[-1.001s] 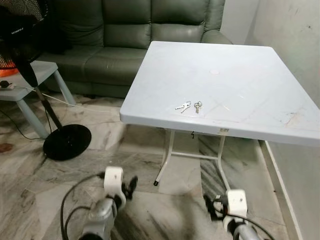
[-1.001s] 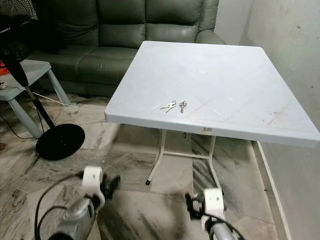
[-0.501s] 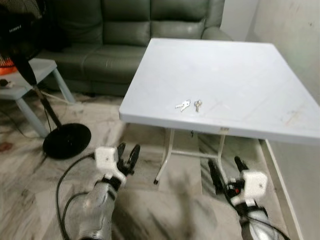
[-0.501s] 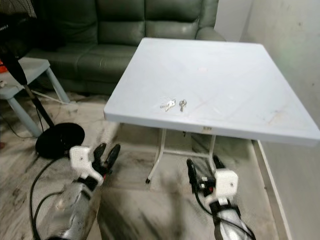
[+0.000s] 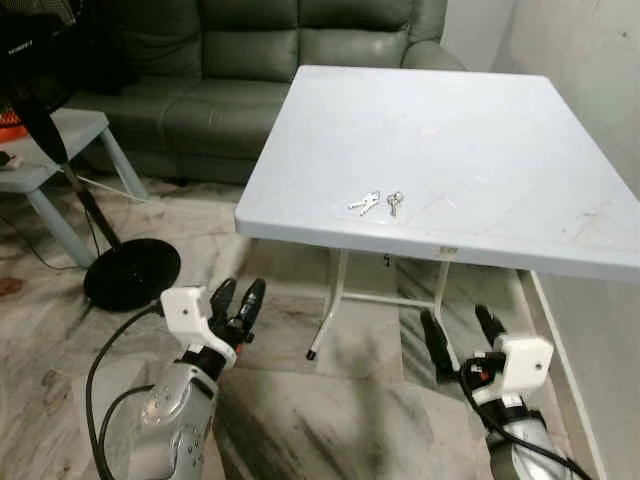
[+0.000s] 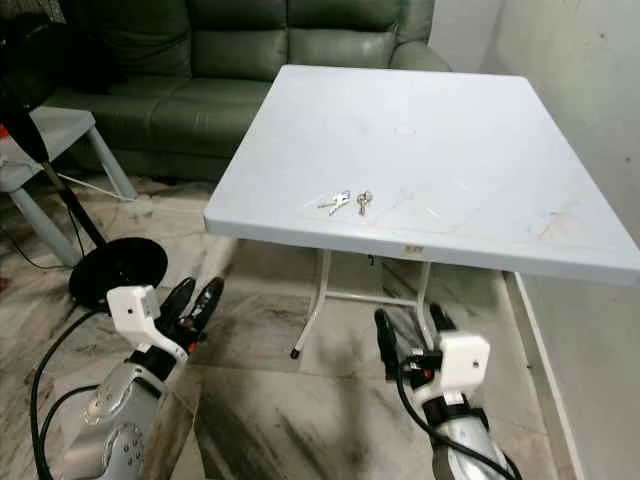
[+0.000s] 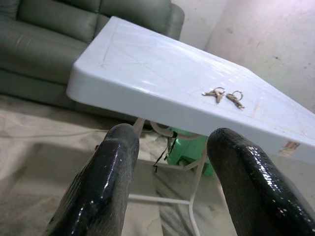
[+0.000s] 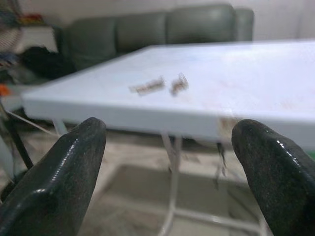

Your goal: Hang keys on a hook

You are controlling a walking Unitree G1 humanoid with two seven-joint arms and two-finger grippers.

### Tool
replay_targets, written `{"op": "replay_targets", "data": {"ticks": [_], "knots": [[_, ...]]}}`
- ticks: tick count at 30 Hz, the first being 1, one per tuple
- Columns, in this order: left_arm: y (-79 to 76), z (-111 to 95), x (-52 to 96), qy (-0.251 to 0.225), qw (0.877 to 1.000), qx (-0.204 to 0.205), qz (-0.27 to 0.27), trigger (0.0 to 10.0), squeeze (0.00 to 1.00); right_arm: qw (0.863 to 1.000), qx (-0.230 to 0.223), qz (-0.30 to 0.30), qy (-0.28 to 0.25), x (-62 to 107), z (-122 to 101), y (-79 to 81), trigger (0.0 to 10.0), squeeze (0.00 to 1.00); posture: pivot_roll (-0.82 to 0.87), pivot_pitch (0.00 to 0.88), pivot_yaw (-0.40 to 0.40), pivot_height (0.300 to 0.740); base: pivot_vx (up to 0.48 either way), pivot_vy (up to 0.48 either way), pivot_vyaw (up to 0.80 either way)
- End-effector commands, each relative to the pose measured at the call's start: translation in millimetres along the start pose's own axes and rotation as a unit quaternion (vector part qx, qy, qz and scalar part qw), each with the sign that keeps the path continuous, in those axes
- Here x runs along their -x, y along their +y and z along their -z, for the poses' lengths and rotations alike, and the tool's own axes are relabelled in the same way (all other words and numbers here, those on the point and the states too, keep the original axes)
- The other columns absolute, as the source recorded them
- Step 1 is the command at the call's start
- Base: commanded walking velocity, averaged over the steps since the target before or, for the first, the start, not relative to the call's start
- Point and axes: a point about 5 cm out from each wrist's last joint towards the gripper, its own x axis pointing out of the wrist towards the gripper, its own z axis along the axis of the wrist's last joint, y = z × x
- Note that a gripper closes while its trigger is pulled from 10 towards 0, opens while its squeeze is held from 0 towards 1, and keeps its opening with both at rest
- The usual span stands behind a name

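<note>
While both grippers, left (image 5: 238,302) and right (image 5: 462,332), gape empty below, the keys (image 5: 378,203) ahead look light, thin, slippery; pinch the ring.

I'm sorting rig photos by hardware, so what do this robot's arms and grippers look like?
Both arms are silver metal with perforated forearm casings and black cables looping beside them. Each wrist carries a white boxy block. The left gripper and right gripper each have two long, glossy black, rounded fingers.
</note>
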Motion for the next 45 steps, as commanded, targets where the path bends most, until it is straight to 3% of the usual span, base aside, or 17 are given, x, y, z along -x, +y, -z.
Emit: {"op": "replay_targets", "data": {"ticks": [1, 5, 18, 45], "knots": [[-2.2, 6, 4.6, 0.019, 1.0, 0.004, -0.006, 10.0, 0.0, 1.0, 0.001, -0.015, 0.015, 2.3, 2, 2.8, 10.0, 0.0, 0.02, 0.113, 0.009, 0.74, 0.0, 0.0, 0.0], [-10.2, 9, 6.5, 0.036, 0.999, 0.007, 0.005, 10.0, 0.0, 1.0, 0.006, -0.016, 0.021, 2.3, 0, 3.4, 10.0, 0.0, 0.02, 0.12, 0.005, 0.74, 0.0, 0.0, 0.0], [-3.9, -3, 1.3, 0.027, 1.0, -0.014, 0.006, 10.0, 0.0, 1.0, 0.005, -0.012, 0.009, -5.5, -9, 1.9, 10.0, 0.0, 0.02, 0.127, 0.006, 0.74, 0.0, 0.0, 0.0], [-11.6, -6, -6.5, 0.026, 0.999, -0.008, 0.017, 10.0, 0.0, 1.0, 0.001, -0.028, 0.008, -11.6, -11, 7.2, 10.0, 0.0, 0.03, 0.114, 0.007, 0.74, 0.346, 0.0, 0.0]]}}
